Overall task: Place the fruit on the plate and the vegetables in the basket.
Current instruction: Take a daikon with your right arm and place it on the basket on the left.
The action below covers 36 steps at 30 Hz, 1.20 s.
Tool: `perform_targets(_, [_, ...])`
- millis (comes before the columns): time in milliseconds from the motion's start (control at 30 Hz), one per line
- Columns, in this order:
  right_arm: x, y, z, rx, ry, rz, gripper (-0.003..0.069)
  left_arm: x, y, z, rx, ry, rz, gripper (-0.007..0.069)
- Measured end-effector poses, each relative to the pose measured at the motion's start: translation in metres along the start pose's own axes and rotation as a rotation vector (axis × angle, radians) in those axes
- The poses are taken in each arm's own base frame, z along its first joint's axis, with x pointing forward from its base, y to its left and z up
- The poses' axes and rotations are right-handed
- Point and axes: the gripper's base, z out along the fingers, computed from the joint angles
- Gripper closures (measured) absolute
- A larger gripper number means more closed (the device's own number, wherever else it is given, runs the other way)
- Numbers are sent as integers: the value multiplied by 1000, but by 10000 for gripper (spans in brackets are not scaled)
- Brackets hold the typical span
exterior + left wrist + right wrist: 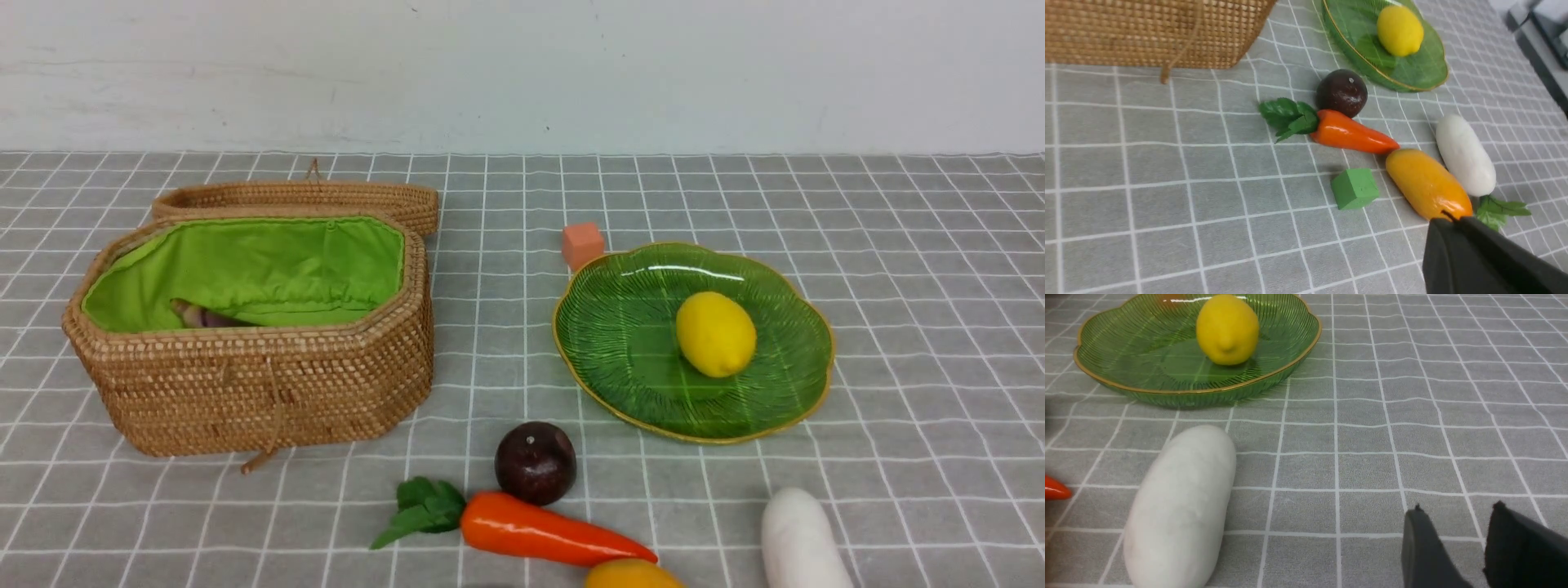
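The wicker basket (261,384) stands open at the left with the purple stalk (204,316) inside. The yellow lemon (715,334) lies on the green leaf plate (620,343). The maroon plum (535,462), the carrot (539,528), the orange-yellow mango (633,574) and the white radish (800,539) lie on the cloth near the front edge. Neither gripper shows in the front view. My left gripper (1453,219) is shut and empty, its tips high above the table. My right gripper (1457,508) is open and empty over the cloth, to the side of the radish (1180,510).
A small orange cube (582,243) sits behind the plate. A green cube (1354,188) lies beside the mango and carrot (1351,132). Green leaves (1498,210) lie at the radish's near end. The basket's lid (302,196) lies open behind it. A pale wall bounds the table's far edge.
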Motion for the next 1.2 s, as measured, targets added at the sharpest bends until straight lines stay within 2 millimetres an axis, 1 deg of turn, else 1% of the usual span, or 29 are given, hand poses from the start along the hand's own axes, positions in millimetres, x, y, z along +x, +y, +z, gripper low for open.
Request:
perform_targets(167, [0, 0, 0, 0, 0, 1, 417, 4, 3, -2, -24, 28, -2, 637])
perform_targets(633, [0, 0, 0, 0, 0, 1, 417, 4, 5, -1, -39, 28, 7, 637])
perform_targets(800, [0, 0, 0, 0, 0, 1, 417, -4, 11, 2, -98, -85, 106, 637])
perform_targets(933, [0, 0, 0, 0, 0, 1, 417, -8, 17, 15, -115, -218, 225, 637])
perform_targets(1000, [0, 0, 0, 0, 0, 1, 417, -8, 18, 18, -117, -256, 246, 637])
perform_targets(1100, [0, 0, 0, 0, 0, 1, 417, -10, 18, 22, -113, -353, 220, 637])
perform_targets(1200, [0, 0, 0, 0, 0, 1, 417, -10, 22, 22, -190, -400, 203, 637])
